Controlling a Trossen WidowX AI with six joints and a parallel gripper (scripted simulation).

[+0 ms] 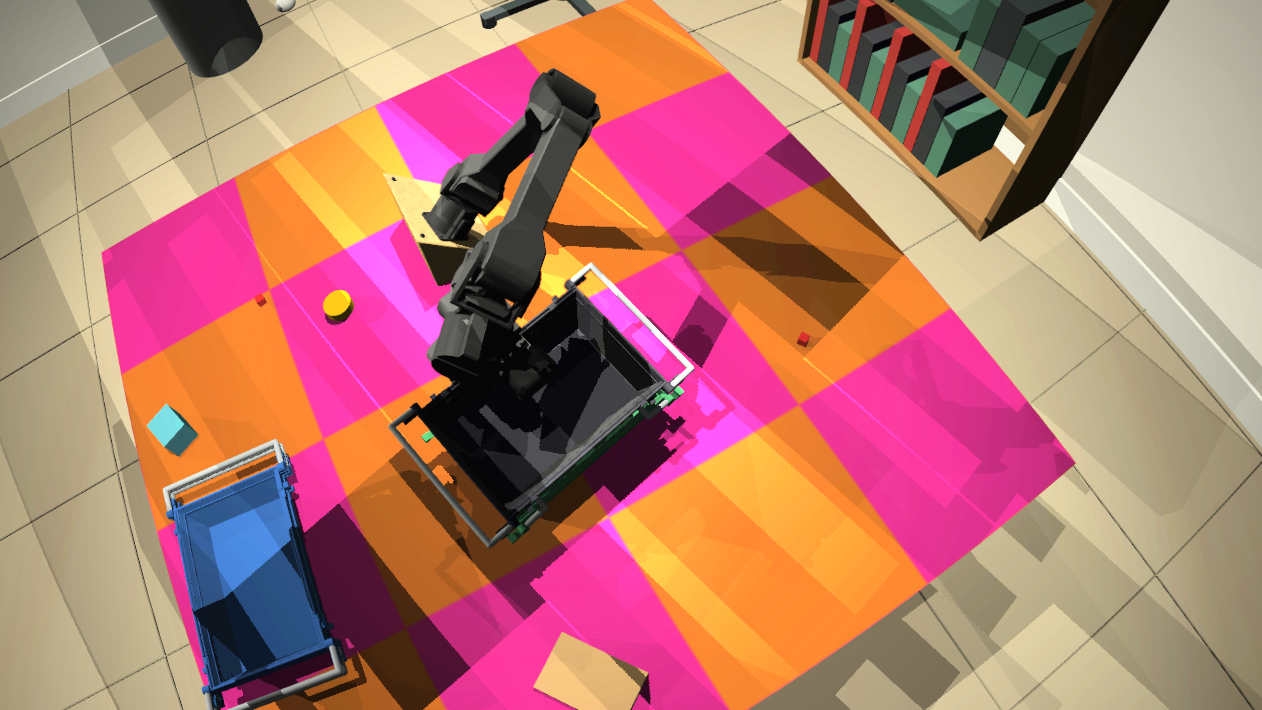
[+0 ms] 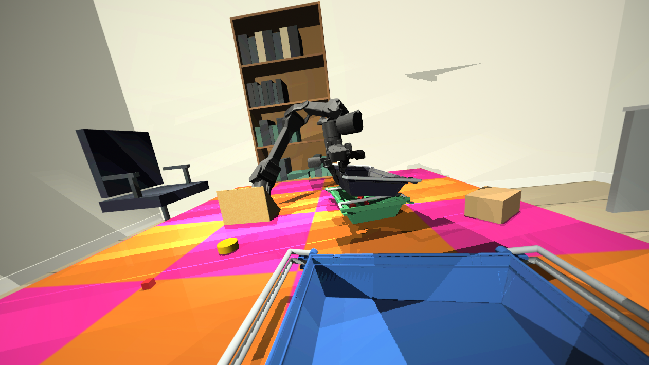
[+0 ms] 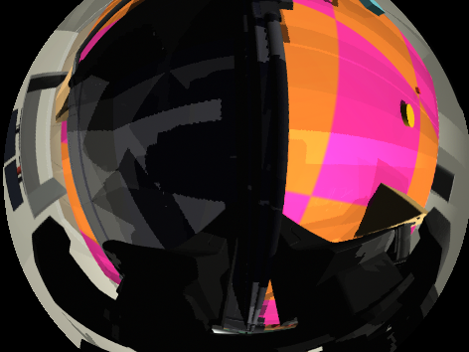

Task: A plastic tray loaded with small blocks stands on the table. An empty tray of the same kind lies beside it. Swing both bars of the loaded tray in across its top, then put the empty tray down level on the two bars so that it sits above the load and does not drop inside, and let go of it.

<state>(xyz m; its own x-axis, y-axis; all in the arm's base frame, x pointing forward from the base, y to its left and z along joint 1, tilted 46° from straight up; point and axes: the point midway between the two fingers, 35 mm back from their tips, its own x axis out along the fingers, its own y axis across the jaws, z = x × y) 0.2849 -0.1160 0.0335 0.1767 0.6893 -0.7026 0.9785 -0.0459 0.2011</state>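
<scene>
My gripper [image 1: 504, 360] [image 2: 339, 174] is shut on the long side wall of the black empty tray [image 1: 608, 370] [image 2: 372, 186] [image 3: 199, 139]. It holds this tray, slightly tilted, over the green loaded tray [image 2: 376, 212]. The black tray's two wire bars stick out over its ends. In the exterior view, a pale wire bar of the green tray shows under the black tray and appears to lie across its top; small red blocks show inside. The other green-tray bar is mostly hidden. Whether the two trays touch cannot be told.
A blue empty tray [image 1: 251, 574] [image 2: 408, 326] with its bars out stands apart. A wooden wedge [image 2: 245, 205] stands near the arm. A tan box [image 1: 589, 672] [image 2: 492, 205], a yellow disc [image 1: 337, 305] [image 2: 228, 245], a cyan block [image 1: 171, 429] and small red cubes lie around.
</scene>
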